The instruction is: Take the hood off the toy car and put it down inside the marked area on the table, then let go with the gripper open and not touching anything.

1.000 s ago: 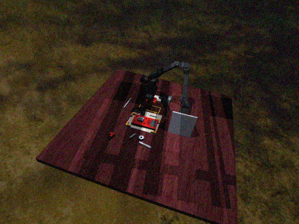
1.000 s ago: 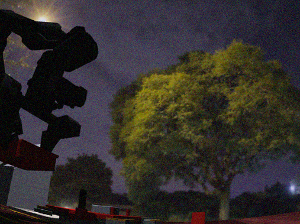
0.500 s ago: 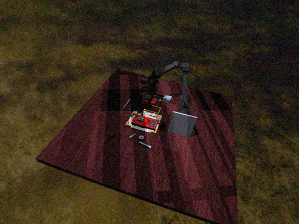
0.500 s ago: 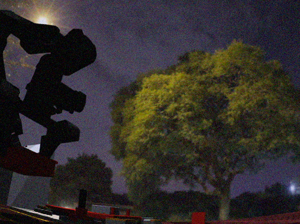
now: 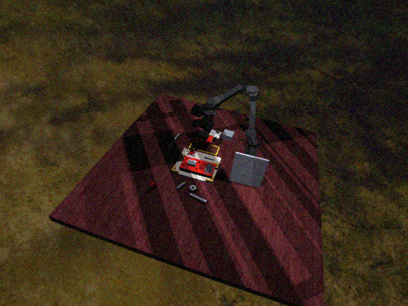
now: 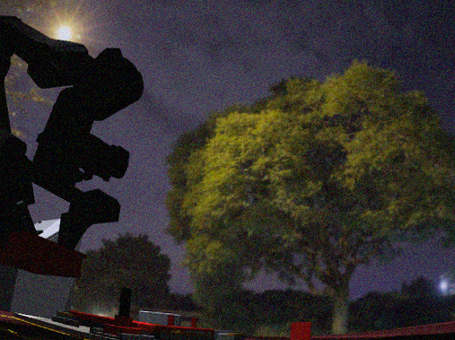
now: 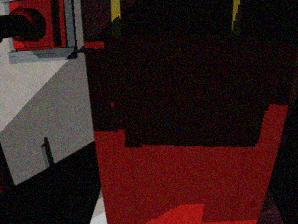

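The hood (image 5: 210, 139) (image 6: 37, 256) (image 7: 190, 175) is a red panel, mostly in shadow. My gripper (image 5: 203, 135) (image 6: 44, 242) is shut on it and holds it in the air, roughly level in the exterior view. The fingertips do not show in the wrist view. The marked area is a yellow outline (image 5: 218, 150) on the table behind the car; the hood is near it in the top view, but how far it lies over it I cannot tell. The toy car (image 5: 199, 169) (image 6: 177, 333) is red, with its silver engine part (image 5: 192, 162) uncovered.
The car sits on a white board (image 5: 193, 178) (image 7: 50, 100). Beside it stands a black post (image 6: 125, 298). A grey slanted box (image 5: 249, 169) is to the right. A white pad (image 5: 214, 133) and a grey block (image 5: 228, 134) lie behind. Rods (image 5: 198, 197) and a ring (image 5: 190, 188) lie in front.
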